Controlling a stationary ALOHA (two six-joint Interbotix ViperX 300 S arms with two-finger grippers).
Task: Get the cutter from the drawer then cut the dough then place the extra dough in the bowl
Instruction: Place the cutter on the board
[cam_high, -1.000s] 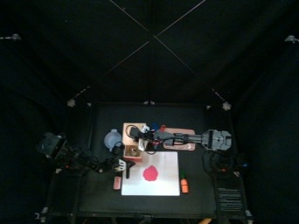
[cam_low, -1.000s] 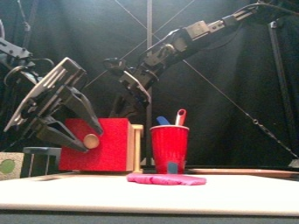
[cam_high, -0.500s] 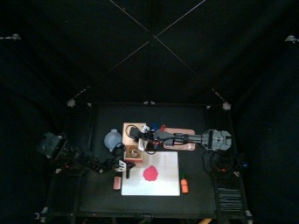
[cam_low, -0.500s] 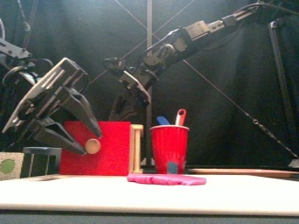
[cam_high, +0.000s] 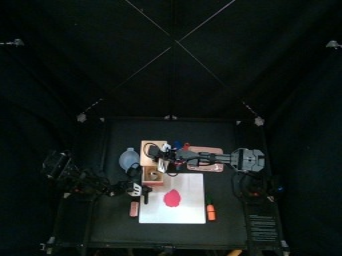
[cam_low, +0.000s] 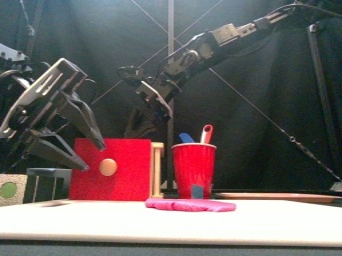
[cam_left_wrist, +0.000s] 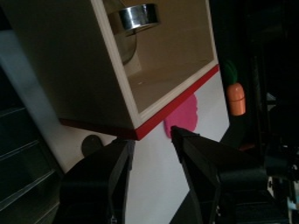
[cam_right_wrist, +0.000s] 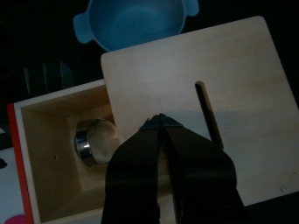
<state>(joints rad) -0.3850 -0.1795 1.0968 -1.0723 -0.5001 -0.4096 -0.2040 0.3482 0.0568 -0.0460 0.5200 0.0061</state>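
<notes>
1. Step in hand is fetching the cutter (cam_right_wrist: 96, 140). It is lying in the open drawer (cam_left_wrist: 176, 61), at lower left of the right wrist view.
2. Left claw (cam_left_wrist: 152, 140) is hanging spread open, empty, just off the drawer's red front.
3. Right claw (cam_right_wrist: 163, 124) is hovering pinched closed over the wooden box (cam_right_wrist: 222, 79), holding nothing.
4. Next, likely: the right claw opening, dipping into the drawer and gripping the cutter.

Left pincer (cam_left_wrist: 152, 140), jaws apart, faces the pulled-out drawer (cam_left_wrist: 163, 74) holding the cutter (cam_left_wrist: 138, 15).
</notes>
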